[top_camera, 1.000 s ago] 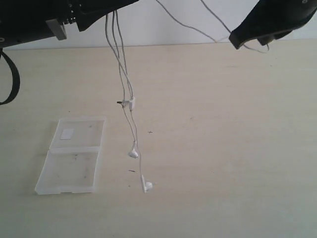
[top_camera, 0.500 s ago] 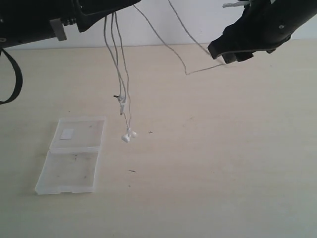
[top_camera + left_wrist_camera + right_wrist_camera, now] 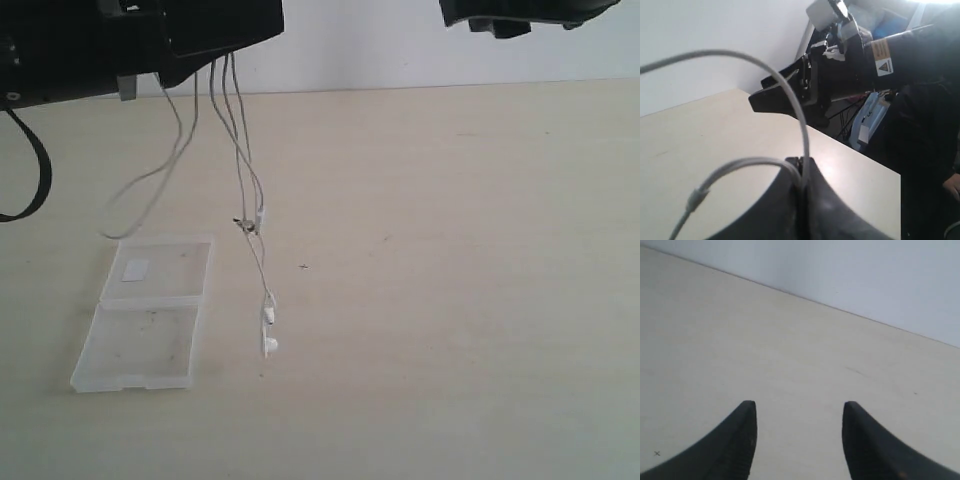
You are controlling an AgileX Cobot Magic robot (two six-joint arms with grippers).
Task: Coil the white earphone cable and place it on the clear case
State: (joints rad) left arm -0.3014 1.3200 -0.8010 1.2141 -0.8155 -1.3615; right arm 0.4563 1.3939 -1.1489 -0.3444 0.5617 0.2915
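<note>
The white earphone cable (image 3: 240, 140) hangs in several strands from my left gripper (image 3: 215, 45) at the top left. Its two earbuds (image 3: 269, 330) dangle in the air, in view right of the clear case (image 3: 145, 312), and one loop (image 3: 150, 190) sags toward the case's far edge. In the left wrist view the left gripper (image 3: 802, 162) is shut on the cable (image 3: 790, 95), which arcs out of the jaws. The case lies open and flat, white label on its far half. My right gripper (image 3: 799, 407) stands open and holds nothing; it shows at the top right (image 3: 515, 15) of the exterior view.
A black strap (image 3: 30, 170) hangs at the left edge. The pale wooden table (image 3: 450, 300) meets a white wall at the back. The right arm (image 3: 840, 75) fills part of the left wrist view.
The right gripper has let go of the cable and risen. The freed strand has swung left and now hangs as a loop under the left gripper. The earbuds have dropped lower.
</note>
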